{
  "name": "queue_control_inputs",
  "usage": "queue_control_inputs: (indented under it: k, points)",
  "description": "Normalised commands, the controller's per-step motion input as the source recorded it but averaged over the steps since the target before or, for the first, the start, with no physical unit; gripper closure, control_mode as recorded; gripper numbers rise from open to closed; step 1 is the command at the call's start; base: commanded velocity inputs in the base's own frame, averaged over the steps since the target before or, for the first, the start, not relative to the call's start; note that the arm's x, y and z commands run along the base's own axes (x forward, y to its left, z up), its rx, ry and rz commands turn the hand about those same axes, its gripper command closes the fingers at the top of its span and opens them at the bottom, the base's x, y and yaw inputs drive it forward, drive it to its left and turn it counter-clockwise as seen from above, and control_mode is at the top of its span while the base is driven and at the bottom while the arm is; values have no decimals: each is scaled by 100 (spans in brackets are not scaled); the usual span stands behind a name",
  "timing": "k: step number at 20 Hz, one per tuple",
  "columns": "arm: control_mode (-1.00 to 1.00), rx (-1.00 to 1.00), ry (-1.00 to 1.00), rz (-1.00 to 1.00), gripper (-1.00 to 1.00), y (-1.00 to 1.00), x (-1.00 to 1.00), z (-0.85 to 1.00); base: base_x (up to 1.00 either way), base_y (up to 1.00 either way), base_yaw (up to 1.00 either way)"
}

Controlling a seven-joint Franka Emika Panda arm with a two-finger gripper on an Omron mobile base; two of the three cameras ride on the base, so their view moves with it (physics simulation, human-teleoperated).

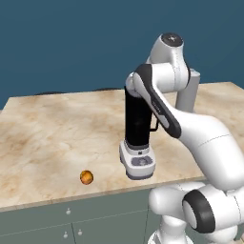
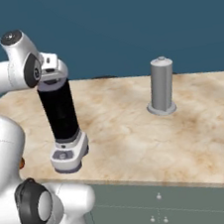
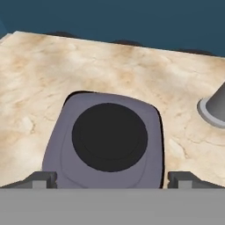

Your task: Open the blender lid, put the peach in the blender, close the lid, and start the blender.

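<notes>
The left base view looks forward and down from behind the arm, on its left, over the table (image 1: 47, 128); the blender (image 1: 138, 133) stands mid-frame and the arm fills the right side. The right base view looks from behind on the right, the arm at its left edge, the blender (image 2: 62, 125) left of centre and a grey cylinder (image 2: 161, 86) further right. Both share the table top, the blender and the blue wall behind. The hand view sits just above the blender lid (image 3: 107, 143), looking steeply down along the tool (image 3: 112, 179), with the cylinder's foot (image 3: 214, 112) at its right edge.
</notes>
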Motion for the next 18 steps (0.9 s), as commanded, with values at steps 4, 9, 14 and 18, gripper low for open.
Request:
queue_control_inputs:
  k: [4, 9, 14, 18]
  points:
    - [-100, 0, 10, 0, -100, 0, 9, -1, 0, 0, 0]
    - [-100, 0, 8, 0, -100, 9, 12, -8, 0, 0, 0]
    - [-100, 0, 8, 0, -100, 10, 9, -4, 0, 0, 0]
    - [-100, 2, 1, 0, -100, 0, 0, -20, 0, 0, 0]
